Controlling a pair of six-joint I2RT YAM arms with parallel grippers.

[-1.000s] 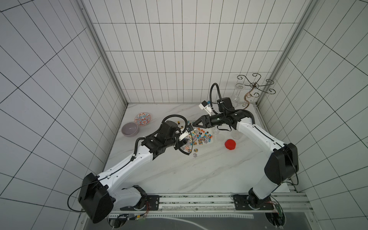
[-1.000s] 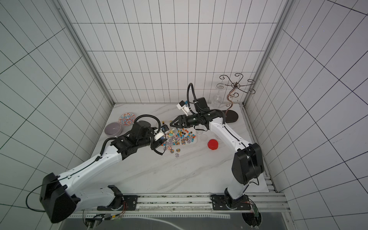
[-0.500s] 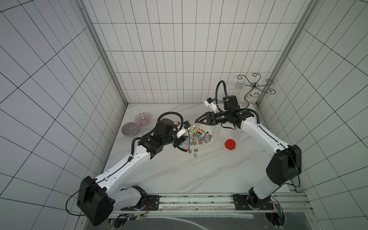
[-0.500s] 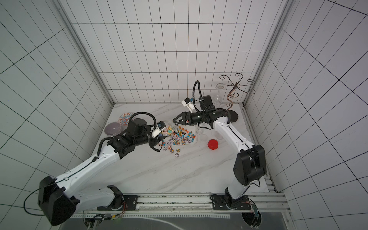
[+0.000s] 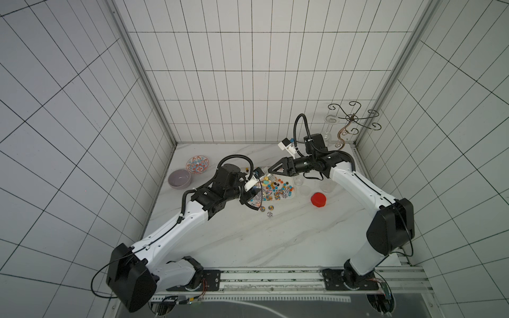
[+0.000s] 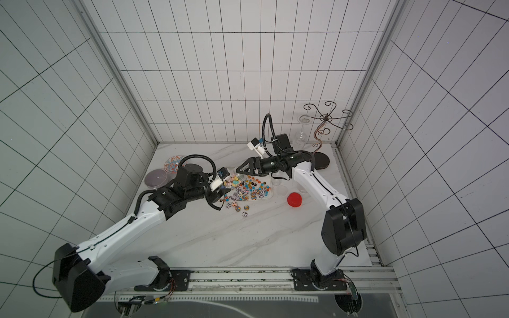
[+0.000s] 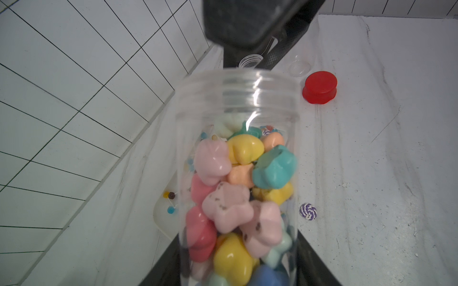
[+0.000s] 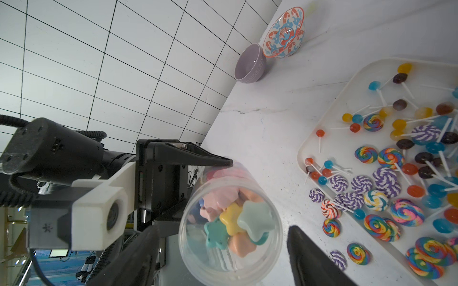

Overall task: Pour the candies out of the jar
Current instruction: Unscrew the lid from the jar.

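Above the ten o'clock corner of the white tray [image 8: 301, 153] on the marble desk [image 5: 248, 234], the left tool [image 5: 254, 187] is clenching a clear jar [image 8: 230, 247] tipped on its side, with pastel candies [image 7: 223, 205] packed inside. The right tool [image 5: 271, 172] is hanging released at the jar's mouth, its fingers [image 8: 309, 255] spread either side without touching, while lollipops [image 8: 399, 78] and swirl discs [image 8: 390, 158] are lying across the tray and a red lid [image 7: 319, 86] is resting at its four o'clock.
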